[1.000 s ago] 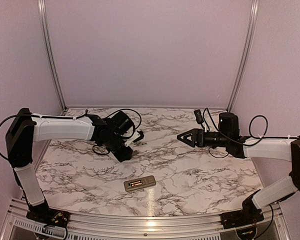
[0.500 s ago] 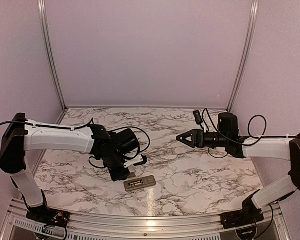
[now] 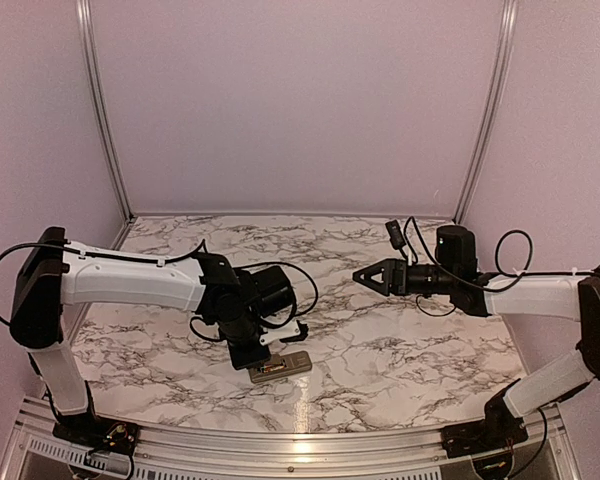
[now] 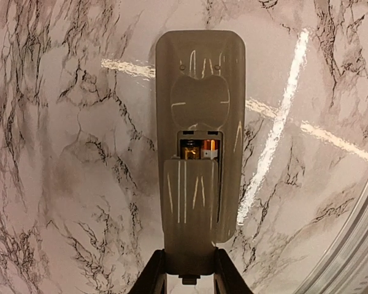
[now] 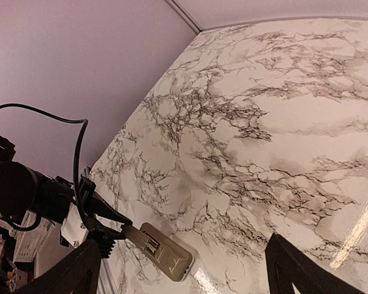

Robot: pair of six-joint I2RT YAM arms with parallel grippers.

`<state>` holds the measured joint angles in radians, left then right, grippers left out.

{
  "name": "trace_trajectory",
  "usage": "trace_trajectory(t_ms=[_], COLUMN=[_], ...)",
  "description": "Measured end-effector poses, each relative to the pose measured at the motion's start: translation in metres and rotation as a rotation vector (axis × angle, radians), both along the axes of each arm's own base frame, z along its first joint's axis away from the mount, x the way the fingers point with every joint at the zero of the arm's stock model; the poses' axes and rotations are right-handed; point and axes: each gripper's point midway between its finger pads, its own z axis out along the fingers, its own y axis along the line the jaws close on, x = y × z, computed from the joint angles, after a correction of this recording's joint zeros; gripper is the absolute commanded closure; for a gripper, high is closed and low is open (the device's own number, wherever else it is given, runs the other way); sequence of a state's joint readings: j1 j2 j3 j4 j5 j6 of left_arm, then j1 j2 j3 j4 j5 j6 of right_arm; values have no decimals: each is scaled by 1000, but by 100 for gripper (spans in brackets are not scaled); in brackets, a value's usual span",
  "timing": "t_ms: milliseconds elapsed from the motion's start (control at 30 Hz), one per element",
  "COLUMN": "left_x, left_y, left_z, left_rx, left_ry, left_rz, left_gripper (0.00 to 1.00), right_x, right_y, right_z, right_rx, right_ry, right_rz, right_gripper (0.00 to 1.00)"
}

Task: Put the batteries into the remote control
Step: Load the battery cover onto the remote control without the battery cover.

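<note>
The remote control (image 4: 199,92) lies back-up on the marble table (image 3: 400,340), near the front edge (image 3: 285,366). Its compartment shows the ends of two batteries (image 4: 200,149), gold and orange toned, side by side. My left gripper (image 4: 190,257) is shut on a flat beige cover piece (image 4: 192,208), which lies over the near half of the compartment. The right wrist view shows the same grip, with the cover (image 5: 135,234) at the remote's (image 5: 172,257) left end. My right gripper (image 3: 365,274) hovers open and empty above the table's right middle.
A metal rail (image 3: 300,445) runs along the near edge, just past the remote. Purple walls (image 3: 300,100) close the back and sides. A black cable (image 5: 80,159) loops off the left wrist. Bare marble lies between the two arms.
My left arm has swung toward the near edge, bringing the cover down onto the remote's back. The right arm has barely moved.
</note>
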<state>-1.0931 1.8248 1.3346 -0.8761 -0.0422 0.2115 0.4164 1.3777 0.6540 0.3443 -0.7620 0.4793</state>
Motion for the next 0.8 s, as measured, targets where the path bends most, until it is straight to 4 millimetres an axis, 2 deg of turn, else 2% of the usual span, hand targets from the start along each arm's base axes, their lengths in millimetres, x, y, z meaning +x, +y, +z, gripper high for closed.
trace_trajectory(t_ms=[333, 800], left_x=[-3, -2], left_y=[-7, -8], left_z=[-7, -18], left_rx=[11, 36], left_ry=[13, 24], left_rz=[-24, -22], left_gripper=[79, 79], right_x=[-1, -1], right_y=[1, 2], right_z=[-2, -2], right_rx=[2, 3], right_ry=[7, 7], right_rz=[11, 14], right_gripper=[9, 9])
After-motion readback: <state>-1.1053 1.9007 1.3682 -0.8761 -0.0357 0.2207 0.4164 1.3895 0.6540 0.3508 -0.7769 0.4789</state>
